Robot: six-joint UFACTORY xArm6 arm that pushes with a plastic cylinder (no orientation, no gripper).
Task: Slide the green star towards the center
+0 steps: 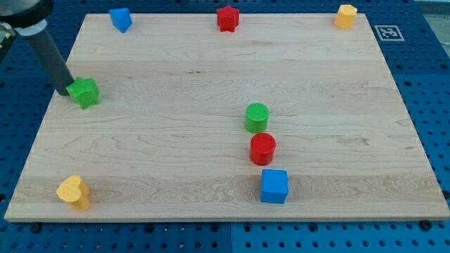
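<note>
Green cylinder (pixel 256 117) stands just right of centre.

Rod (pixel 49 56): straight, round in section, dark grey to black, smooth, with a faint pale sheen along one side.
Mount: the rod's upper end enters a wider black part, cut off by the frame's top left corner, with a light grey band at its edge.
My tip (pixel 62 91): blunt, dark, same width as the rod.
</note>
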